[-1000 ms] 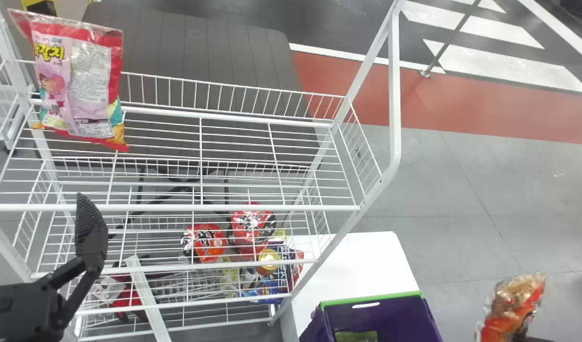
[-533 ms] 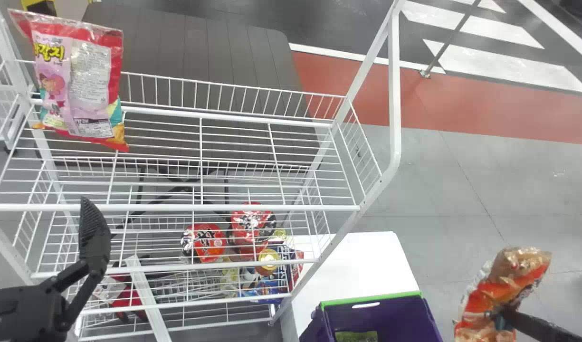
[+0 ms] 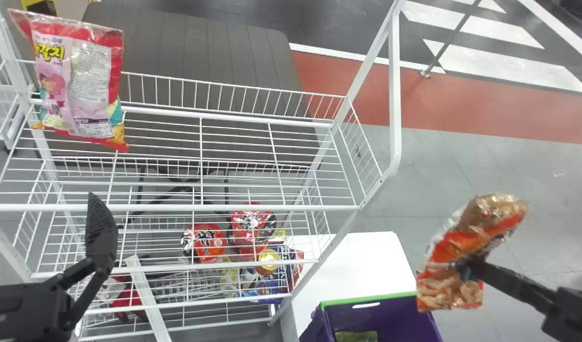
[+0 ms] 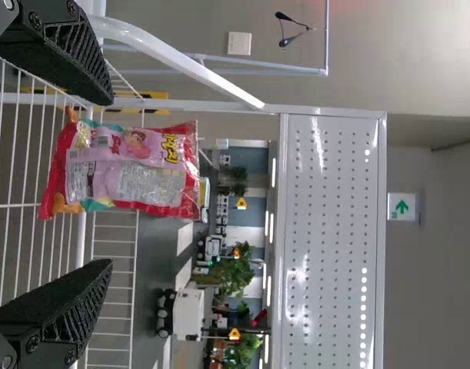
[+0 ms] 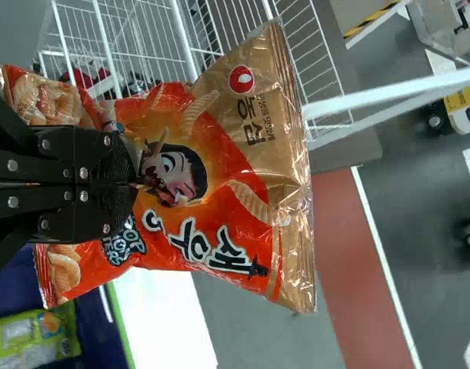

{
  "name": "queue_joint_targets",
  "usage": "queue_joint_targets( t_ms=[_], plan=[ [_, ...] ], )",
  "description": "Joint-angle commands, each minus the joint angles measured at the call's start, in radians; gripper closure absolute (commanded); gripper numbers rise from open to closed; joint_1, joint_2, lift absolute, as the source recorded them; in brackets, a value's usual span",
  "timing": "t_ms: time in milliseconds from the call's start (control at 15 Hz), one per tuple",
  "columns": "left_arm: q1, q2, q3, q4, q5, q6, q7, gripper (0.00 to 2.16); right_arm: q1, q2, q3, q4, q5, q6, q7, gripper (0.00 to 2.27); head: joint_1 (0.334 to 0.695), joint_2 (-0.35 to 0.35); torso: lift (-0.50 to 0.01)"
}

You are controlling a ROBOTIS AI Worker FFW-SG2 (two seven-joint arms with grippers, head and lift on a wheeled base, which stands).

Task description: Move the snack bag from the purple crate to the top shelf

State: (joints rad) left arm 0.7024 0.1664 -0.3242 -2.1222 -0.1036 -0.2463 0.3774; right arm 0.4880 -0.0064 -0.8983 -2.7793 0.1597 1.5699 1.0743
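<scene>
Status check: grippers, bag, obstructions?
Left gripper open by the rack's left end. Right gripper clamped on orange snack bag, out of the purple crate. Red-and-pink bag at top shelf's left end, might crowd placement there.

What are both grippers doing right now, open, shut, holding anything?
Left gripper: open, holding nothing.
Right gripper: shut on the orange-and-gold snack bag.

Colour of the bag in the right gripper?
Orange-red and gold; the bag shows best in the right wrist view.
</scene>
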Motion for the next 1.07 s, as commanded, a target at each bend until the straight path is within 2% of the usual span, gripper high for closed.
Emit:
queue_joint_targets(
  t_ms=[0,67,267,467,600,733,867,1000],
  plan=[
    [-0.001,0.002,-0.006,-0.002,-0.004,0.009,-0.003,0.07,-0.042,-0.001,0.094,-0.048,0.014,0.002,-0.045,1.65,0.695,-0.350,0.001],
    [0.000,0.004,-0.009,-0.002,-0.007,0.009,-0.003,0.07,-0.075,-0.001,0.162,-0.065,0.035,0.002,-0.090,1.65,0.695,-0.350,0.001],
    [0.003,0.005,-0.012,-0.004,-0.010,0.012,-0.003,0.07,-0.154,-0.011,0.395,-0.086,0.202,0.002,-0.123,1.65,0.695,-0.350,0.001],
    [0.003,0.005,-0.012,-0.002,-0.015,0.012,-0.003,0.07,-0.195,-0.012,0.610,-0.088,0.304,0.002,-0.218,1.65,0.695,-0.338,0.001],
    [0.003,0.005,-0.013,-0.001,-0.015,0.012,-0.003,0.07,-0.227,-0.011,0.762,-0.083,0.360,0.002,-0.304,1.65,0.695,-0.297,0.001],
    [0.003,0.007,-0.018,0.001,-0.016,0.012,-0.003,0.07,-0.252,-0.001,0.880,-0.068,0.371,0.002,-0.395,1.65,0.695,-0.258,0.001],
    [0.002,0.008,-0.024,0.001,-0.016,0.012,-0.003,0.07,-0.279,0.007,0.981,-0.040,0.423,0.002,-0.433,1.65,0.695,-0.218,0.001],
    [-0.001,0.012,-0.027,0.001,-0.016,0.012,-0.003,0.07,-0.293,0.007,1.095,0.003,0.483,0.002,-0.504,1.65,0.695,-0.165,0.001]
  ],
)
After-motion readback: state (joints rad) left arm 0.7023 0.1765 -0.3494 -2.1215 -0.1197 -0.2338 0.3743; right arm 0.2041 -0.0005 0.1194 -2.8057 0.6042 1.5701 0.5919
